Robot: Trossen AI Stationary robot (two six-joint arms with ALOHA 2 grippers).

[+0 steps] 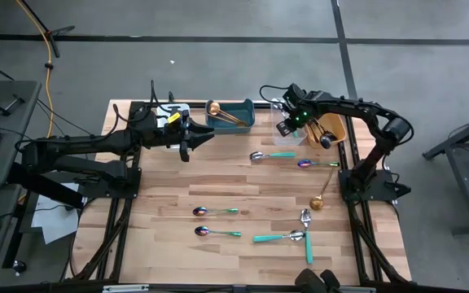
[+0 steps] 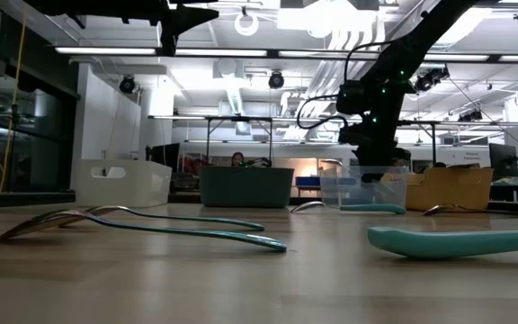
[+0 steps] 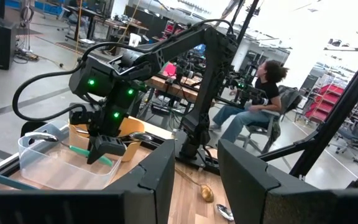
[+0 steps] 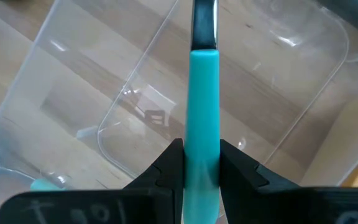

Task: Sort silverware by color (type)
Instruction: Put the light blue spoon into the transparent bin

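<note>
While the right gripper point(image 4: 201, 165) is clamping a teal-handled utensil point(image 4: 202, 112) above the clear bin point(image 4: 278, 81) at upper right, an off-centre release is risking a rim bounce; the left gripper point(image 1: 192, 138), fingers parted and empty, is waiting.

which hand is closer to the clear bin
Right. The right hand is directly above the clear bin, gripping a teal-handled utensil. The left hand hovers off to the side, past the teal bin.

Bins point(image 1: 231, 114) sit along the table's point(image 1: 169, 195) upper edge; spoons point(image 1: 216, 212) lie scattered across the lower right, one held roughly level above the upper-right bin point(image 4: 73, 93).
</note>
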